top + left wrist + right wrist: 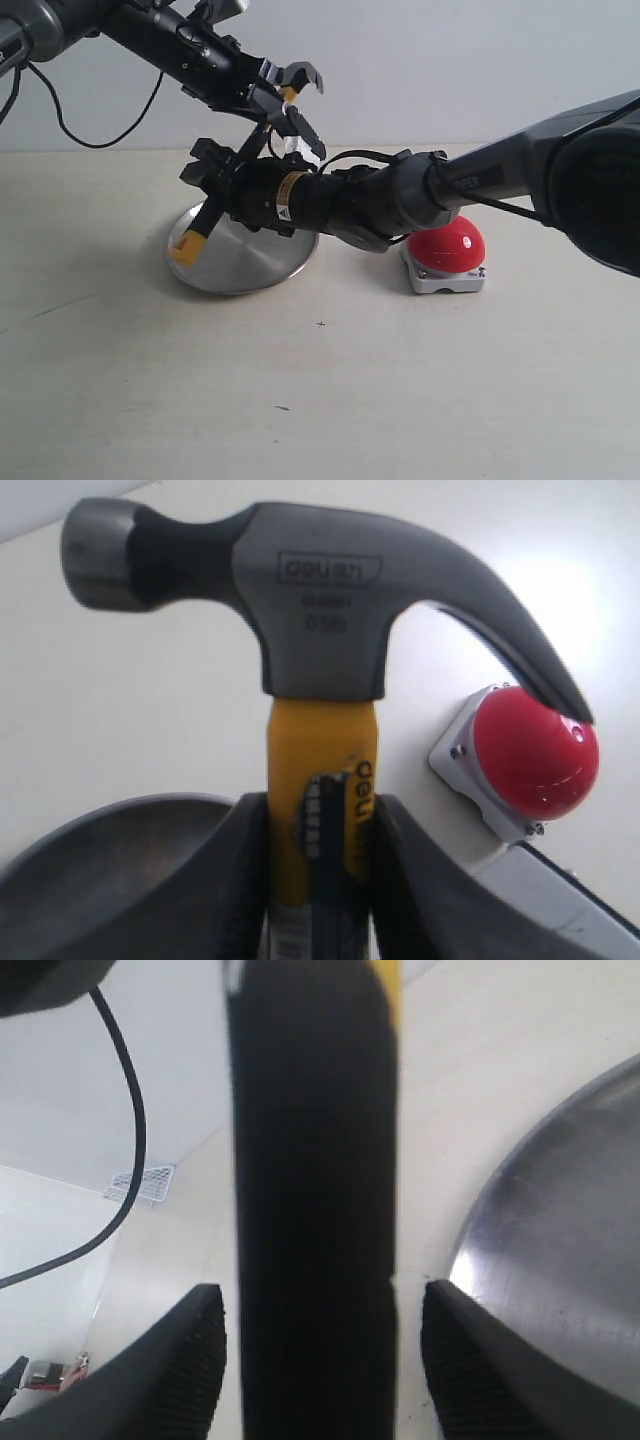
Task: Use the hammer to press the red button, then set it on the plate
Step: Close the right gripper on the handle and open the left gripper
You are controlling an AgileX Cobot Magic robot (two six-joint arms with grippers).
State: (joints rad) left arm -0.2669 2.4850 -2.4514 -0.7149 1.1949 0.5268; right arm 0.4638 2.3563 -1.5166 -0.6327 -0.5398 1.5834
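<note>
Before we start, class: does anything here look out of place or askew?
The hammer is tilted, its end near the plate, clamped at its yellow neck by the left gripper, while the right gripper, jaws open, straddles its handle. Nothing looks damaged.

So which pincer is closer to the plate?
The right one. The right pincer hangs open around the hammer, low over the plate; the left pincer grips the hammer's neck higher up, farther away.

Black arms (350,200), yellow label (288,196), black cable (141,1140)
</note>
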